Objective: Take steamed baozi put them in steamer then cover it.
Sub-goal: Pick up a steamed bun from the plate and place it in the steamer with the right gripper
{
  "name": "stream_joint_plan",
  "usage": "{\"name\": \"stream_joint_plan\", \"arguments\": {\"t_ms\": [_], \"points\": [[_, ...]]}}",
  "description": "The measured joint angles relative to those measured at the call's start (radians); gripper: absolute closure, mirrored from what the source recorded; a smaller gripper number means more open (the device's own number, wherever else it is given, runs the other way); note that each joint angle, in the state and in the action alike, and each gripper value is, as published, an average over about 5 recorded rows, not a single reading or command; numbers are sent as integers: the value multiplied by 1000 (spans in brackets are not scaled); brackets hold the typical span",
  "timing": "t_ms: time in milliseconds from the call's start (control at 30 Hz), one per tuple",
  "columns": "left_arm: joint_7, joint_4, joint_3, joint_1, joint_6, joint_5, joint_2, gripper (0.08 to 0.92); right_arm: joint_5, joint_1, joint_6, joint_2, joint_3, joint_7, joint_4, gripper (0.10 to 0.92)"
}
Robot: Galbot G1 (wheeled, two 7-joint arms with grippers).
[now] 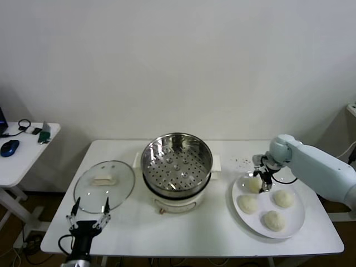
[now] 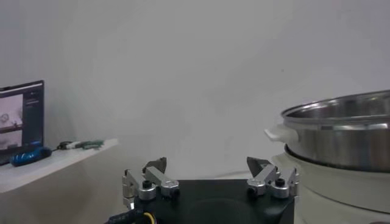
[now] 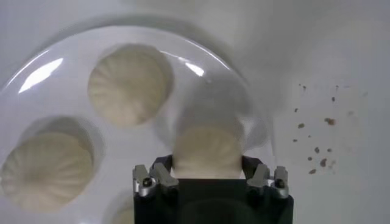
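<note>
Four cream-white baozi lie on a white plate [image 1: 296, 221] at the table's right. My right gripper [image 1: 260, 179] is down on the back-left baozi [image 1: 254, 184]. In the right wrist view its fingers press both sides of this baozi [image 3: 207, 151], gripper [image 3: 207, 170]; I cannot tell whether it is lifted. The other baozi [image 1: 283, 198] [image 1: 247, 203] [image 1: 273, 220] lie loose, and two of them show in the wrist view [image 3: 129, 82] [image 3: 46, 170]. The steel steamer [image 1: 177, 161] stands uncovered and empty at the centre. The glass cover [image 1: 104, 185] lies flat to its left. My left gripper [image 1: 88, 214] is open at the front-left edge.
Dark crumbs [image 1: 242, 161] lie on the table behind the plate. A white side table [image 1: 22, 156] with a blue mouse [image 1: 9, 148] stands at far left. The steamer's wall [image 2: 341, 131] is well to the right of the left gripper [image 2: 207, 167].
</note>
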Motion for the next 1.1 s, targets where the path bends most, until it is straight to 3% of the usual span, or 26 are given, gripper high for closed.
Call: {"name": "stream_joint_plan", "arguments": {"t_ms": [633,1100], "points": [[4,-15,11,16,0,2,6,177,104,544,211,147,-370,-11,152,289],[8,-22,22,36,10,2,26,177,-19,679,375,392,-440,5,212,287]]}}
